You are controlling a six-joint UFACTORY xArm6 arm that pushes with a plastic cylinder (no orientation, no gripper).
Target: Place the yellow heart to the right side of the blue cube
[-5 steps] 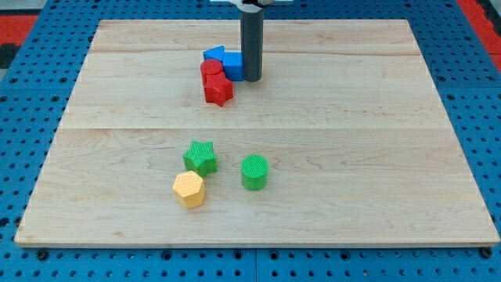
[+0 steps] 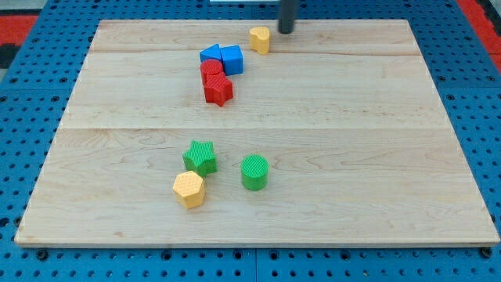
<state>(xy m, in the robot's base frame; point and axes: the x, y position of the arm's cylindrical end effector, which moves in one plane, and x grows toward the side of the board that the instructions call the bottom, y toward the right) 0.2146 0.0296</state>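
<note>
No text, label, brand, number or sign can be read anywhere in this view.

You see a wooden board (image 2: 376, 157) carrying a yellow heart (image 2: 260, 38) near the top, a blue cube (image 2: 232, 59) and blue block (image 2: 210, 55), two red blocks (image 2: 216, 82), a green star (image 2: 200, 157), a green cylinder (image 2: 254, 171) and a yellow hexagon (image 2: 189, 189).

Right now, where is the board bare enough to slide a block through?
The view's right half, right of the green cylinder and yellow heart, is bare. So is the left edge. Crowded: blue cube against the red blocks. My tip sits just right of the heart.
</note>
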